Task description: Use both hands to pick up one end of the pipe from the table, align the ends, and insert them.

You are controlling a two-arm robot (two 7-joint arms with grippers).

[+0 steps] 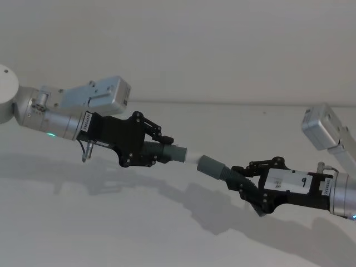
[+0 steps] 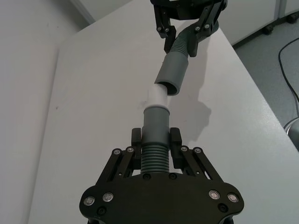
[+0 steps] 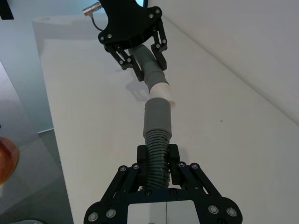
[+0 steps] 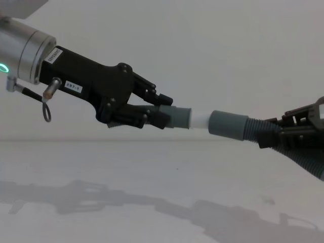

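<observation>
Both pipe pieces are held in the air above the white table (image 1: 111,222). My left gripper (image 1: 158,149) is shut on the back end of the cuff of one piece (image 2: 154,161). Its grey cuff (image 4: 177,118) ends in a white plug tip (image 4: 200,120). My right gripper (image 1: 245,181) is shut on the corrugated part of the other piece (image 3: 156,154), whose wide grey cuff (image 1: 211,166) faces the tip. The white tip (image 2: 156,98) meets the mouth of the wide cuff (image 2: 172,72), nearly in line with it. Most of the white still shows.
The table's edge (image 2: 261,93) runs close by on my side, with floor and a black cable (image 2: 287,51) beyond it. A second edge (image 3: 46,102) borders the far side of the table in the right wrist view.
</observation>
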